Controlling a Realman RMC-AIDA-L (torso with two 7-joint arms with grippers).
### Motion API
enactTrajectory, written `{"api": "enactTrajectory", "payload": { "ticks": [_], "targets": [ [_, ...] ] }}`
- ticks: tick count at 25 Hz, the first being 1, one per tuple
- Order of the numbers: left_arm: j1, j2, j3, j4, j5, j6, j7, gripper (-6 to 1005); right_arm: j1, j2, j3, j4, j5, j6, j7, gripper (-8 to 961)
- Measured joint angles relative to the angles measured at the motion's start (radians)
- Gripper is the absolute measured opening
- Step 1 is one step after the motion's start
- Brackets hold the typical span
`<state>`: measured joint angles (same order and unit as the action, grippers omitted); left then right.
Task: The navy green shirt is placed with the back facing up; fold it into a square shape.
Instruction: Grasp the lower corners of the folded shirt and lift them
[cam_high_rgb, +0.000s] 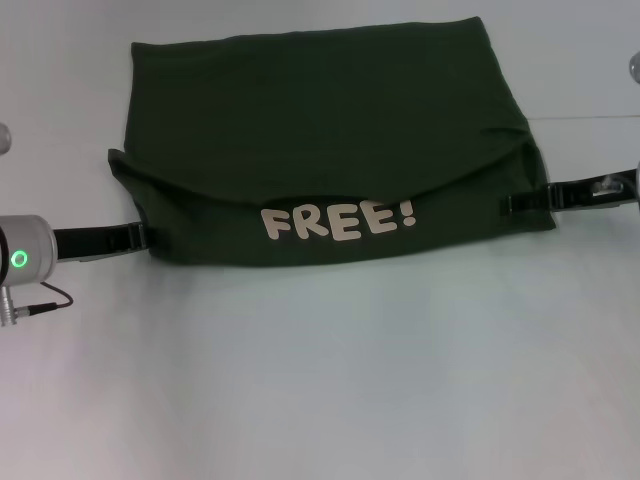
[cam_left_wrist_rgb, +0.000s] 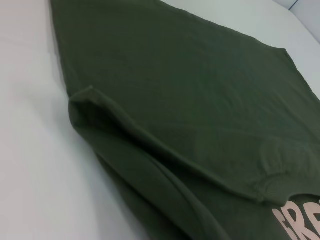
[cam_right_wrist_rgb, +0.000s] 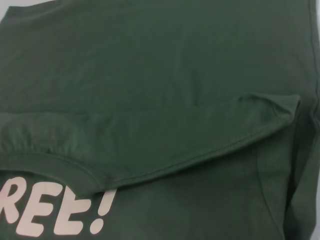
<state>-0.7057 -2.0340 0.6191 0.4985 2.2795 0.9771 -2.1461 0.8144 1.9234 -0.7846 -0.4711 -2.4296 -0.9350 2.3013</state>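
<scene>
Navy green shirt (cam_high_rgb: 320, 130) folded on the white table (cam_high_rgb: 320, 380) — "FREE!" print (cam_high_rgb: 338, 220) exposed at 6 o'clock.
Head view: left gripper (cam_high_rgb: 140, 236) is met at its 9 o'clock edge, right gripper (cam_high_rgb: 512, 203) at 3 — finger state cannot be told. Wrist views: mostly folded fabric is shown.

Plain white table (cam_high_rgb: 320, 400) (smooth, matte), a thin dark line along its far right.

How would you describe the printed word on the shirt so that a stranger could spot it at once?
Start at the white table and find the navy green shirt lying across it. Along its near edge, below a curved fold, reads the FREE! print, the only pale lettering on otherwise plain dark fabric.
</scene>
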Motion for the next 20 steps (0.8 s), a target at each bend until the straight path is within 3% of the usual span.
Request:
{"api": "enactTrajectory", "payload": {
  "ticks": [8, 20],
  "targets": [
    [-0.002, -0.001, 0.003, 0.011, 0.000, 0.001, 0.000, 50, -0.003, 0.040, -0.020, 0.008, -0.004, 0.094, -0.005, 836],
    [-0.005, -0.001, 0.002, 0.012, 0.000, 0.002, 0.000, 50, -0.005, 0.047, -0.030, 0.020, -0.005, 0.114, -0.003, 826]
  ]
}}
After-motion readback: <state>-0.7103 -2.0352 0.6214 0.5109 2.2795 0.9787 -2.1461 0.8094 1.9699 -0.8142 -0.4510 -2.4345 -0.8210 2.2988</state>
